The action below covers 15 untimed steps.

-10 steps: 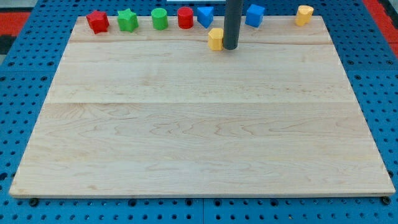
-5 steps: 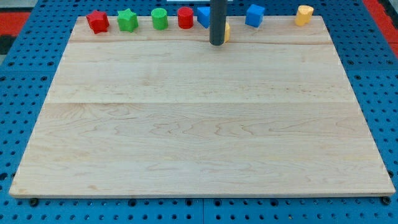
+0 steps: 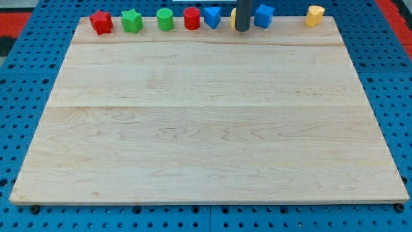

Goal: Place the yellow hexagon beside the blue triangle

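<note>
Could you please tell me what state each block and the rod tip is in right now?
red block: apart, row's left end.
green star: standing apart.
green cylinder: upright.
red cylinder: upright, close to blue triangle.
blue triangle: unobstructed.
yellow hexagon: mostly hidden behind rod.
my tip: between yellow hexagon and blue block.
blue block: right of rod.
yellow block: alone, far right.

Rod (image 3: 242,13) hides most of the yellow block (image 3: 234,17); you see only a sliver at its left, shape not readable. Rod's upper part is cut off by view's top edge.
</note>
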{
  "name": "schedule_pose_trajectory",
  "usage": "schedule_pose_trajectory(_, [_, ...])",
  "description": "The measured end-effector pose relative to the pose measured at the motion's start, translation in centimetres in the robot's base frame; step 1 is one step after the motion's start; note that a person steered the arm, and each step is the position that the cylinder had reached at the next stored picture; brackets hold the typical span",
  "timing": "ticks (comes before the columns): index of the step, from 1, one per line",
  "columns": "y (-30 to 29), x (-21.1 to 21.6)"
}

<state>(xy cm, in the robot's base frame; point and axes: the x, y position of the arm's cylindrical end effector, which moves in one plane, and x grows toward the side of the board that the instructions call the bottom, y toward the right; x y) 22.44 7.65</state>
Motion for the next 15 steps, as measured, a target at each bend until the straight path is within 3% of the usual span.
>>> schedule_pose_trajectory(3, [0.3, -0.4])
schedule_pose_trajectory(5, [1.5, 1.8])
schedule_pose_trajectory(7, [5.2, 7.1])
schedule_pose_trajectory(10, [12.6, 8.0])
schedule_pose_trajectory(11, [10.2, 12.4])
schedule_pose_trajectory(12, [0.3, 14.4])
schedule_pose_trajectory(15, [-30.8, 11.0])
